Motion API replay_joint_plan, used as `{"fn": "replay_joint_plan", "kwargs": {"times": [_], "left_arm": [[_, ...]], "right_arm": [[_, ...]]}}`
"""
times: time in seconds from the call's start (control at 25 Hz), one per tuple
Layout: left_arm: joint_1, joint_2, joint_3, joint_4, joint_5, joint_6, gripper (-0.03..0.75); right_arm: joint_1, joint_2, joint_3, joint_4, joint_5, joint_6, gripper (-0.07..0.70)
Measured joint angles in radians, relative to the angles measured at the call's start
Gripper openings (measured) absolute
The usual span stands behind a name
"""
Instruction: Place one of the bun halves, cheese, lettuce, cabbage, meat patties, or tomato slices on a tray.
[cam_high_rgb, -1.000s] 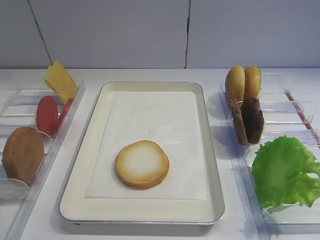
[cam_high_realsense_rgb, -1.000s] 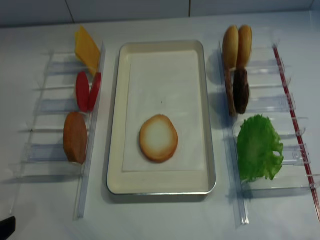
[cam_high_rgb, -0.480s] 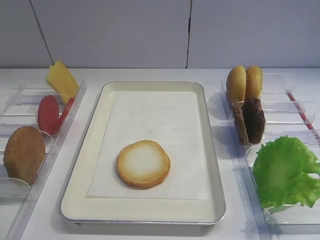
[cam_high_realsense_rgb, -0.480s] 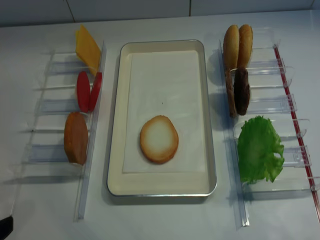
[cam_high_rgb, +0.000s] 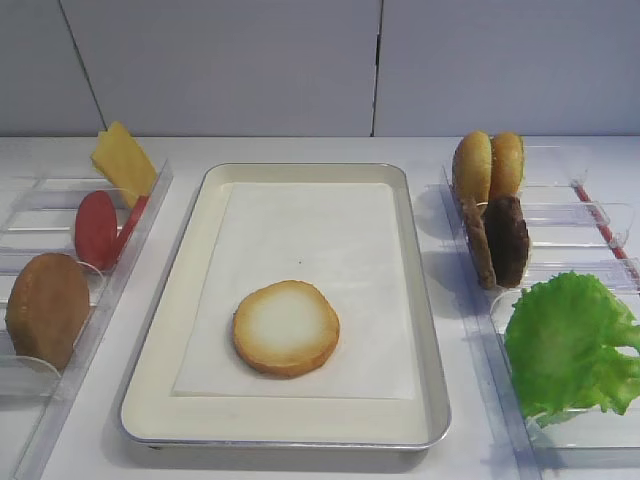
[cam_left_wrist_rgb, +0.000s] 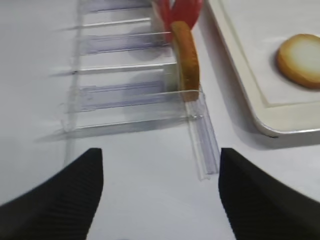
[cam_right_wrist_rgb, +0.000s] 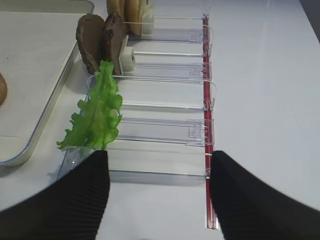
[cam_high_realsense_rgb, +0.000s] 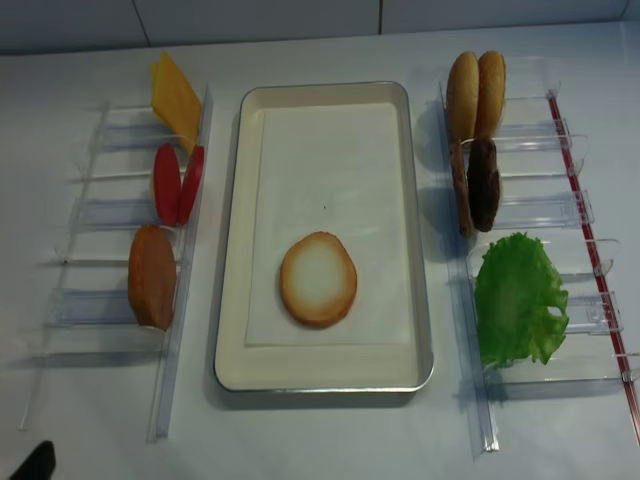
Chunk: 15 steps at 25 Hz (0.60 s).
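A pale-faced bun half (cam_high_rgb: 286, 328) (cam_high_realsense_rgb: 318, 279) lies flat on the paper in the tray (cam_high_rgb: 160, 385) (cam_high_realsense_rgb: 235, 250), near its front. Cheese (cam_high_rgb: 122, 160), tomato slices (cam_high_rgb: 96, 228) and a dark bun half (cam_high_rgb: 45, 308) stand in the left rack. Two golden bun halves (cam_high_rgb: 487, 165), meat patties (cam_high_rgb: 505, 240) and lettuce (cam_high_rgb: 570, 345) sit in the right rack. Cabbage is out of view. My left gripper (cam_left_wrist_rgb: 159, 162) hangs open over bare table in front of the left rack. My right gripper (cam_right_wrist_rgb: 159, 160) is open in front of the lettuce (cam_right_wrist_rgb: 97, 112). Neither holds anything.
Clear plastic racks (cam_high_realsense_rgb: 100, 300) (cam_high_realsense_rgb: 560, 210) flank the tray on both sides, and a red strip (cam_right_wrist_rgb: 206, 125) runs along the right rack. A dark bit of the left arm (cam_high_realsense_rgb: 35, 462) shows at the front left corner of the table.
The food has not moved. The dark bit of the left arm at the front left corner has shifted slightly to the right.
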Motion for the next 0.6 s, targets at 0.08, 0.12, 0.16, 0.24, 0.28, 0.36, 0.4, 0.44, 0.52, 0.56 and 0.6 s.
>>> {"fn": "replay_joint_plan", "kwargs": {"times": [0.08,0.12,0.16,0.24,0.28,0.36,0.4,0.44,0.52,0.56,0.6], "left_arm": [[0.074,0.000,0.000,0.000,0.000,0.000,0.475],[0.105,0.000,0.000,0.000,0.000,0.000,0.475],[0.127,0.000,0.000,0.000,0.000,0.000,0.475],[0.153,0.000,0.000,0.000,0.000,0.000,0.475],[0.156,0.000,0.000,0.000,0.000,0.000,0.475],[0.156,0.000,0.000,0.000,0.000,0.000,0.475],[0.156,0.000,0.000,0.000,0.000,0.000,0.475],[0.150,0.000,0.000,0.000,0.000,0.000,0.475],[0.128,0.000,0.000,0.000,0.000,0.000,0.475],[0.118,0.000,0.000,0.000,0.000,0.000,0.475],[0.106,0.000,0.000,0.000,0.000,0.000,0.475]], "right_arm": [[0.000,0.000,0.000,0.000,0.000,0.000,0.449],[0.000,0.000,0.000,0.000,0.000,0.000,0.449],[0.000,0.000,0.000,0.000,0.000,0.000,0.449],[0.000,0.000,0.000,0.002,0.000,0.000,0.449],[0.000,0.000,0.000,0.002,0.000,0.000,0.449],[0.000,0.000,0.000,0.002,0.000,0.000,0.449],[0.000,0.000,0.000,0.002,0.000,0.000,0.449],[0.000,0.000,0.000,0.002,0.000,0.000,0.449],[0.000,0.000,0.000,0.002,0.000,0.000,0.449],[0.000,0.000,0.000,0.002,0.000,0.000,0.449],[0.000,0.000,0.000,0.002,0.000,0.000,0.449]]}}
